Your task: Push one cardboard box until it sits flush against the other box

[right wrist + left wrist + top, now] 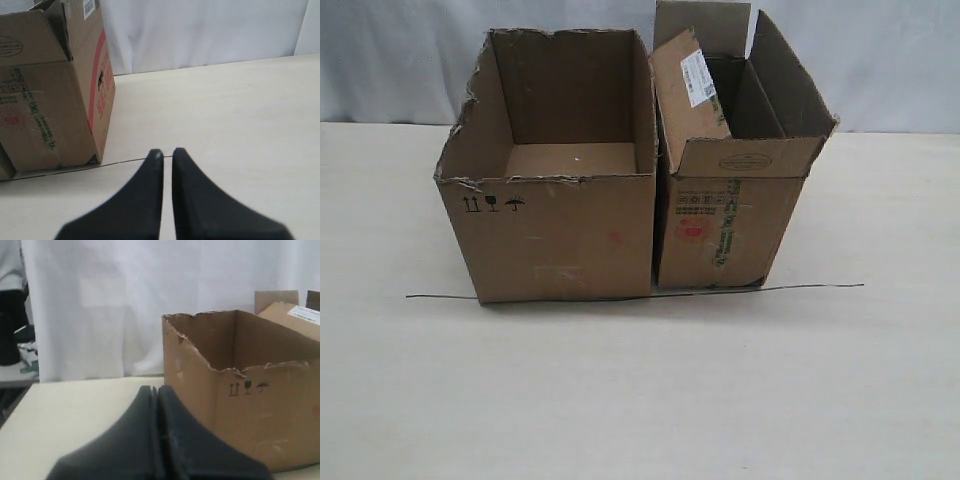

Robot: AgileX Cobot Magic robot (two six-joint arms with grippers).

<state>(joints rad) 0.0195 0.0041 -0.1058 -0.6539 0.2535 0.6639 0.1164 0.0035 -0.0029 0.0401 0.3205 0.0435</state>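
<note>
The cardboard box [560, 235], wide with a torn rim and small black symbols, stands left of the other box [730, 225], which has upright flaps, a white sticker and red-green print. Their facing sides meet with only a thin dark seam between them. Neither gripper shows in the exterior view. My left gripper [156, 388] is shut and empty, held well above the table, short of the wide cardboard box [260, 415]. My right gripper [164, 151] is shut with a hairline slit, empty, apart from the other box [45, 110].
A thin dark line [800, 287] runs across the pale table [640, 400] along the front of both boxes. It also shows as a dark line [125, 161] just beyond my right fingertips. A white curtain [400, 60] hangs behind the table.
</note>
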